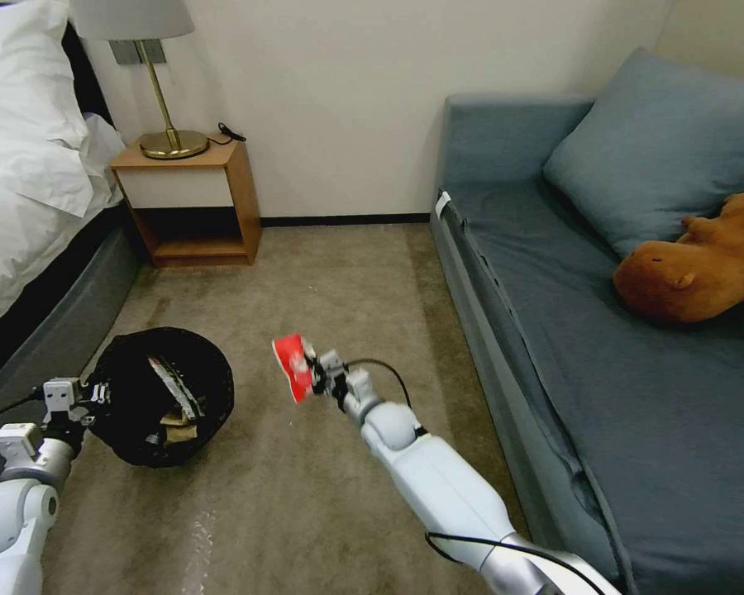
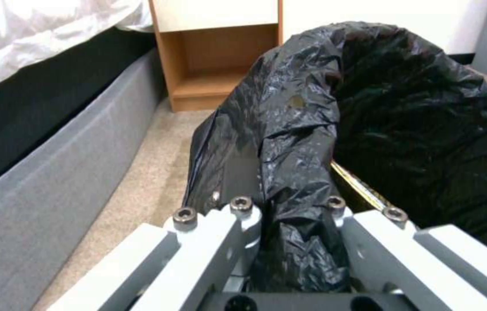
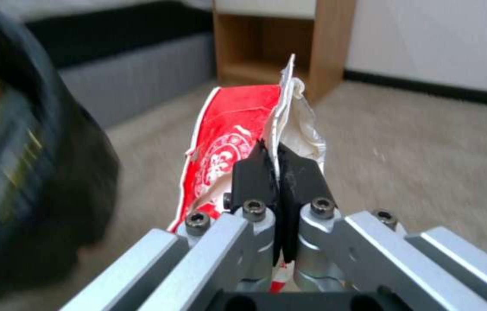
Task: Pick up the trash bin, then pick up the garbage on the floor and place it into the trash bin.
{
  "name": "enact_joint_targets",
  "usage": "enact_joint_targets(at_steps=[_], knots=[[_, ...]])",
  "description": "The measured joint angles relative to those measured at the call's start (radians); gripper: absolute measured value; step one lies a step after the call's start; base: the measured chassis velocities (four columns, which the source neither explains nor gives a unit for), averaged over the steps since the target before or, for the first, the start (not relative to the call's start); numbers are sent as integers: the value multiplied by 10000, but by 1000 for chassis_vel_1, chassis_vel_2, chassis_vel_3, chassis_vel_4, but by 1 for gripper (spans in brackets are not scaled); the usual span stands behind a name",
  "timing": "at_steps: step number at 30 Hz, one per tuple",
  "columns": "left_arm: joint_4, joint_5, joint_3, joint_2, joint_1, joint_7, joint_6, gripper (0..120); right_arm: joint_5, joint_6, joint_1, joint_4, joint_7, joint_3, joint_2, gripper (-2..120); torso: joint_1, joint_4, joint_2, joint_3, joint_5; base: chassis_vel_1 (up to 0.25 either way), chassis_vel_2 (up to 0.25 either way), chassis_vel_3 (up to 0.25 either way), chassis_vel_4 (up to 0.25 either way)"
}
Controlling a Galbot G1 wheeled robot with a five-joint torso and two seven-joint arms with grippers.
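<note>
beside the trash bin [image 1: 132, 397], right gripper [image 3: 278, 164] pinches seemingly a snack packet [image 1: 292, 366].

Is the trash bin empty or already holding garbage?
Holding garbage: wrappers lie inside the trash bin, gripped at its rim by the left gripper.

Beside the red packet [image 3: 229, 142], the trash bin [image 3: 30, 172] is a dark smear; litter inside it [image 1: 174, 397] can't be told apart in the right wrist view.

Crinkly glossy black plastic lines the trash bin [image 1: 192, 365]; glossy red-and-white snack packet [image 1: 292, 367]; matt carpet [image 1: 322, 281]
</note>
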Motion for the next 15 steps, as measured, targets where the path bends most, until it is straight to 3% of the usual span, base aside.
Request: enact_joint_targets(at_steps=[7,15], knots=[[-65,207,177,-142,-75,5,47,5,999,-617,-7,1532,211,-820,-154,0,0,-1,0,0,-1,0,0,0,0],[-183,613,423,-424,-85,8,75,5,1988,-637,-110,2135,398,-1729,567,0,0,2,0,-1,-1,0,0,0,0]])
